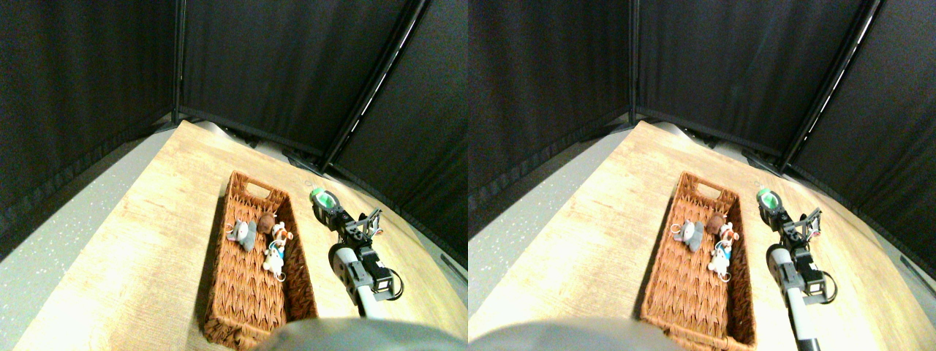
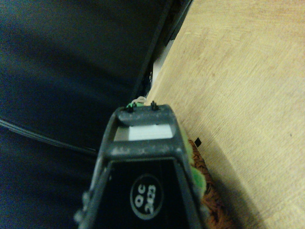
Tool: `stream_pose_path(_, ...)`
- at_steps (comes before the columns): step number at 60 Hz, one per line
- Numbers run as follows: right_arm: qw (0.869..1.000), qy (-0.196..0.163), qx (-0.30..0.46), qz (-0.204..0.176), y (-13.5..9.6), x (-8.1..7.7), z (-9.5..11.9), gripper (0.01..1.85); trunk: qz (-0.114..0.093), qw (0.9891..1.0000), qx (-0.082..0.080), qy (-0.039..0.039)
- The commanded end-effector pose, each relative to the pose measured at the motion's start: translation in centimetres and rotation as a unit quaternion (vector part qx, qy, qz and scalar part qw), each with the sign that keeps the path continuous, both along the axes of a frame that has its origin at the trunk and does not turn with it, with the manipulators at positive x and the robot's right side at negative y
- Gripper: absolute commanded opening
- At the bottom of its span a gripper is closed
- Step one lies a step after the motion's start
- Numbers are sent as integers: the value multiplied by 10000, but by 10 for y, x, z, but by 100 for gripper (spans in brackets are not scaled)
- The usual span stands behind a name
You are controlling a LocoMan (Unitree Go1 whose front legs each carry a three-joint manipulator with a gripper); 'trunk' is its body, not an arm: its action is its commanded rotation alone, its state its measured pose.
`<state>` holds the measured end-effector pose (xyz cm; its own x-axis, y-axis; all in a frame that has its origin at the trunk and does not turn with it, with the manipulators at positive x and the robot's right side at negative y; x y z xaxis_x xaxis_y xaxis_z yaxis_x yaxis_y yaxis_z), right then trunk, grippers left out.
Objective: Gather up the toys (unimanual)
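A brown woven basket (image 1: 218, 285) lies lengthwise on the wooden table (image 1: 139, 241). Several toys rest inside its far half: a grey one (image 1: 243, 234), a brown one (image 1: 266, 222), a white and orange one (image 1: 281, 234) and a white-with-blue one (image 1: 274, 260). My right gripper (image 1: 325, 205) reaches up from the lower right, just right of the basket's far end, shut on a mint green toy (image 1: 322, 196). In the wrist view the green toy (image 2: 198, 177) shows beside the dark jaw, with the basket's rim (image 2: 217, 212) below it.
Black curtain panels on dark poles (image 1: 365, 88) close off the back and both sides. Grey floor (image 1: 66, 234) lies left of the table. The table's far right edge (image 1: 409, 227) runs close behind the arm.
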<state>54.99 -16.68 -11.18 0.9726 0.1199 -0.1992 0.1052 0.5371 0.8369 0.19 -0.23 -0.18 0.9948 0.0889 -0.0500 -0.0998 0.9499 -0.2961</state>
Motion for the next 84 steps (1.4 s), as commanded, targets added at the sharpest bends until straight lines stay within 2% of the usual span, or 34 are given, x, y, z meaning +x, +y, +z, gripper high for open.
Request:
stream_pose_path(1, 9996, -190, 16, 203, 11, 1, 7, 12, 88, 9997, -171, -143)
stream_pose_path(17, 9990, -23, 73, 449, 39, 0, 4, 10, 253, 9986, -429, -170)
stream_pose_path(29, 9981, 172, 190, 552, 55, -1, -6, 11, 349, 9978, -548, -148)
stream_pose_path(36, 9978, 290, 229, 557, 64, -4, -12, 18, 389, 9975, -563, -152)
stream_pose_path(44, 9974, 341, 295, 554, 73, -11, -17, 18, 413, 9973, -582, -143)
stream_pose_path(54, 9960, 449, 373, 677, 78, -15, -24, 12, 429, 9973, -591, -125)
stream_pose_path(65, 9963, 560, 358, 547, 77, -18, -26, 6, 414, 9975, -555, -107)
stream_pose_path(66, 9966, 600, 254, 509, 77, -19, -26, 14, 405, 9976, -543, -104)
stream_pose_path(69, 9961, 757, 167, 423, 75, -21, -23, 68, 382, 9978, -529, -94)
stream_pose_path(70, 9961, 757, 167, 423, 75, -21, -23, 68, 374, 9979, -522, -92)
stream_pose_path(72, 9954, 851, 233, 367, 74, -22, -22, 101, 365, 9980, -511, -90)
stream_pose_path(74, 9954, 877, 231, 312, 73, -22, -22, 119, 340, 9983, -475, -75)
stream_pose_path(78, 9960, 815, 259, 273, 70, -23, -22, 129, 306, 9986, -433, -74)
stream_pose_path(84, 9973, 669, 223, 196, 62, -23, -22, 126, 260, 9990, -353, -62)
